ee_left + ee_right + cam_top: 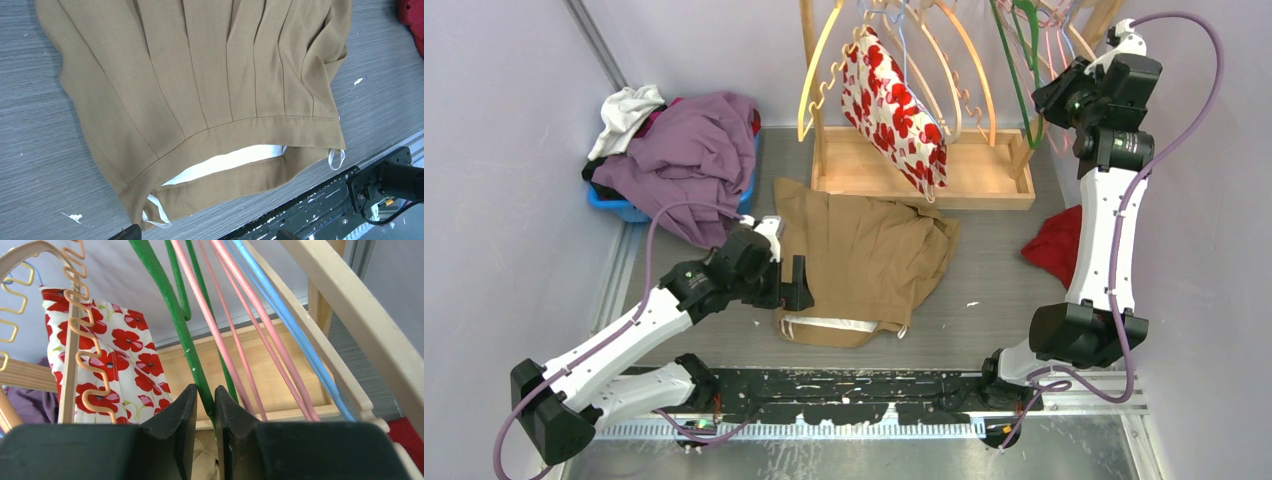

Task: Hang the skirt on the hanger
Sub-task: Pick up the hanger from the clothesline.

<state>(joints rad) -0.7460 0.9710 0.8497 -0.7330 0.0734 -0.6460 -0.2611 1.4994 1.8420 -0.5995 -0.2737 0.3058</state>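
A tan pleated skirt [864,255] lies flat on the grey table, waistband toward the arms, white lining showing in the left wrist view [200,90]. My left gripper [796,290] hovers by the waistband's left corner with jaws wide apart and empty; only its fingertips [125,234] show at the frame's bottom. My right gripper [1046,105] is up at the rack, shut on the green hanger [175,310], whose rod runs between the two pads [206,392]. The green hanger [1020,70] still hangs among the others.
A wooden rack [924,170] at the back carries several hangers and a red-flowered white garment [892,105]. A blue bin [619,205] with purple and white clothes stands at the back left. A red cloth [1054,245] lies at the right by my right arm.
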